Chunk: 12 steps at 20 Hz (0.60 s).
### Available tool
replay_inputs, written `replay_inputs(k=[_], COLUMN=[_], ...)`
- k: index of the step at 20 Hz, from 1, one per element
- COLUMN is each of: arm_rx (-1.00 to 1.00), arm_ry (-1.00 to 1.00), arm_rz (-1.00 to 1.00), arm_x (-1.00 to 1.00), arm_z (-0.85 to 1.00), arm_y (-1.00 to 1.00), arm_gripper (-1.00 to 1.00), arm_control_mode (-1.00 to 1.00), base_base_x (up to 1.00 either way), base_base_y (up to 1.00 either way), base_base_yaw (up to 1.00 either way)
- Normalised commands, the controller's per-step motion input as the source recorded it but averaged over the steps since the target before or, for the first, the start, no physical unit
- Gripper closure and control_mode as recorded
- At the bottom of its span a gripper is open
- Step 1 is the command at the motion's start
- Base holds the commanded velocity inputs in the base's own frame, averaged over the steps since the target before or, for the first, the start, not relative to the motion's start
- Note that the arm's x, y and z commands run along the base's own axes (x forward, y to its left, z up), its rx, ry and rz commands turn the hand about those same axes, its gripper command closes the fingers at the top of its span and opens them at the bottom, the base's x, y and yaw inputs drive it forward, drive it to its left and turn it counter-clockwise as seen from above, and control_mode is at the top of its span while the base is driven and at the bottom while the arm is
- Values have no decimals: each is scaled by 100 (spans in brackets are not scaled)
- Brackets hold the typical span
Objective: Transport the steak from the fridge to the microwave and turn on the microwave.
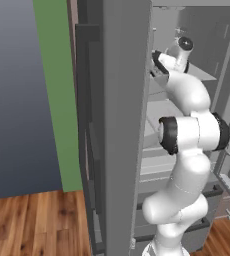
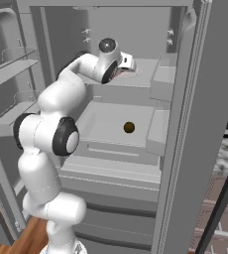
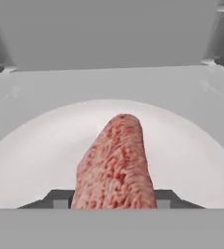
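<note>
Inside the open fridge (image 2: 195,124), the arm reaches to the upper shelf (image 2: 145,74), where the steak (image 3: 115,163) lies on a white plate (image 3: 182,146). Gripper (image 3: 111,202) fingers stand at both sides of the steak; whether they clamp it, I cannot tell. Judging so, the pickup step is running, and next it needs a firm grip and lift.

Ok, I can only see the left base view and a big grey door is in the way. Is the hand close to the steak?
Observer: Yes. In the hand view the steak lies right between the two finger tips, on a white plate. I cannot tell if the hand is squeezing it.
Operator: Is there anything else in there?
Observer: The right base view shows a small dark brown round item on the lower shelf, one level below where the hand reaches in.
</note>
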Motion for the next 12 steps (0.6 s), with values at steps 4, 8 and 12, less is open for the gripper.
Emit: replay_inputs(k=[4, 8, 12], arm_rx=[-5, -7, -6], arm_ry=[0, 1, 1], arm_rz=[12, 4, 0], arm_x=[-63, -65, -64], arm_z=[15, 38, 27], arm_y=[-1, 0, 0], arm_gripper=[100, 100, 100], arm_control_mode=[-100, -100, -100], base_base_x=[0, 0, 0], base_base_y=[0, 0, 0], base_base_yaw=[0, 0, 0])
